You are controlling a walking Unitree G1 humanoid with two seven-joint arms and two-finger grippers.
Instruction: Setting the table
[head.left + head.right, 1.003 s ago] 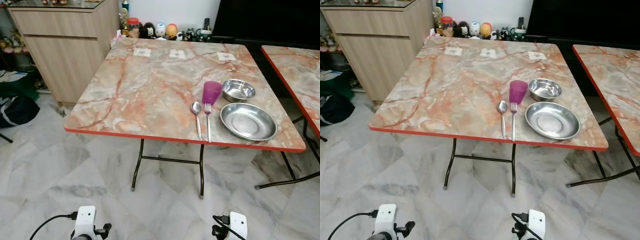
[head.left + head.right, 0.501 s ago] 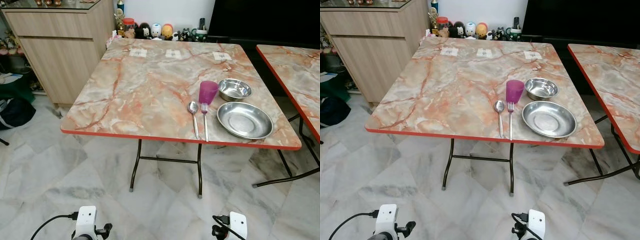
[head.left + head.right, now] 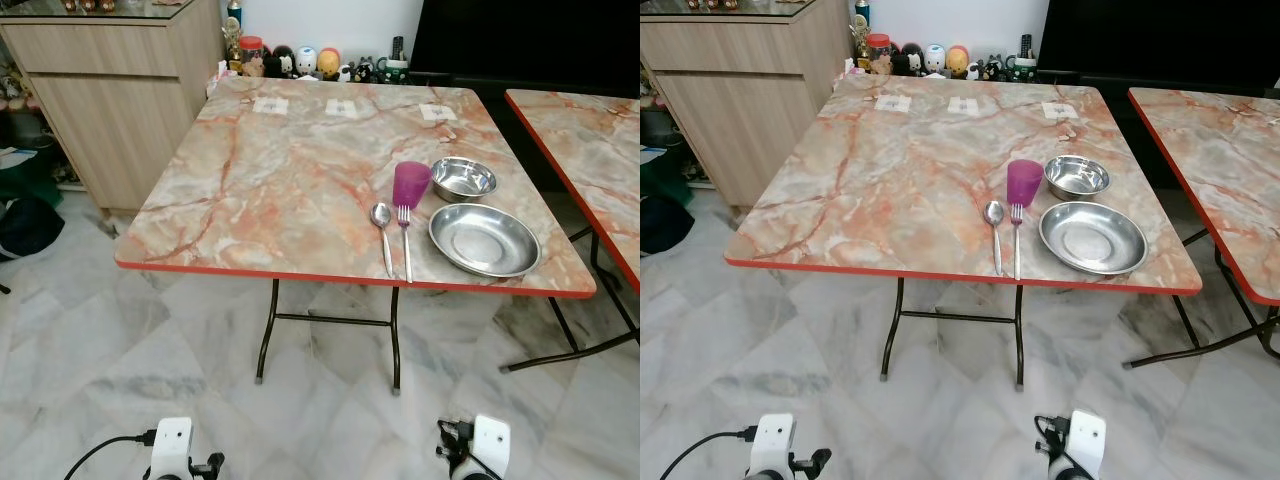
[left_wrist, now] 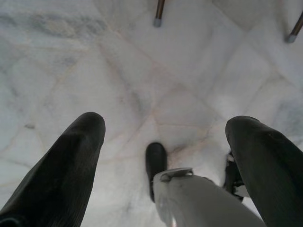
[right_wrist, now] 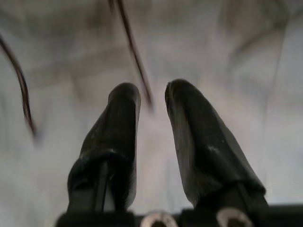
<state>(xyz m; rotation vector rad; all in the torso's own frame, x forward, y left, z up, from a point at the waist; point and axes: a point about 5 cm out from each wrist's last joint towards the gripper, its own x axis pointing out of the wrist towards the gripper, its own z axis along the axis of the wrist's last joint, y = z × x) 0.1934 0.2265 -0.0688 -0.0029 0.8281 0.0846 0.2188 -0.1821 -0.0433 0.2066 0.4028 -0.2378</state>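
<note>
Left wrist view: left hand [image 4: 163,132] floorward, fingers apart.

The desk [image 3: 290,170] has a smooth, glossy top patterned like orange and grey marble, edged with a red band, and stands on thin dark metal legs [image 3: 267,335] over a floor [image 3: 120,350] of polished pale marble tiles. Near its front right corner the plate [image 3: 484,240], the bowl [image 3: 463,178], the spoon [image 3: 382,226] and the fork [image 3: 405,238] are all shiny bare metal, while the cup [image 3: 410,185] looks like translucent purple plastic. The cabinet [image 3: 120,90] off the desk's far left corner is matt light wood grain, and the left gripper [image 4: 165,142] and right gripper [image 5: 151,111] have smooth, dull black fingers.
</note>
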